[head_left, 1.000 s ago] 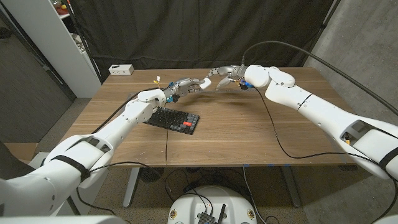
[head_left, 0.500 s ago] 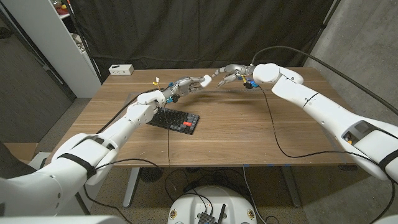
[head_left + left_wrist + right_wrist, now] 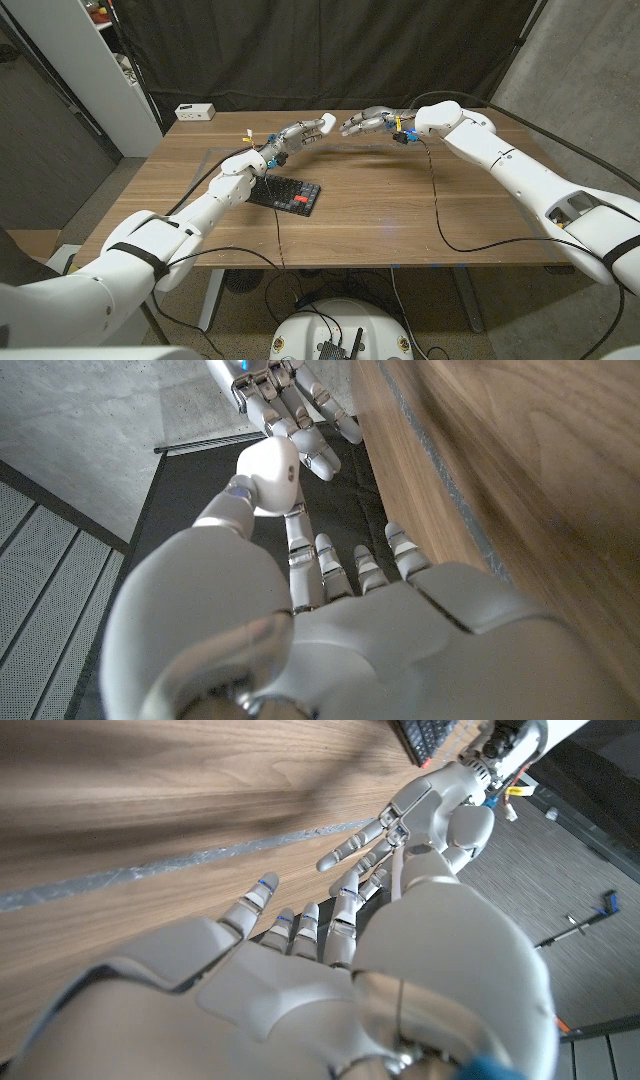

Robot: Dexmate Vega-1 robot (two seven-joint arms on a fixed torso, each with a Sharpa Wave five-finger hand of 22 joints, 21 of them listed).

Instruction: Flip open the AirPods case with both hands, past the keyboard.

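Two hands meet: left hand pinches the white AirPods case; spread right fingers should flick its lid gently.

Both arms reach far forward and are raised above the table, converging toward each other. The left hand is stretched out with its fingers extended toward the right hand, and a small white rounded object sits pinched at the left thumb tip. The right hand's fingers are likewise extended and slightly spread, pointing back at the left hand, with a narrow gap between the two sets of fingertips. The right hand holds nothing.
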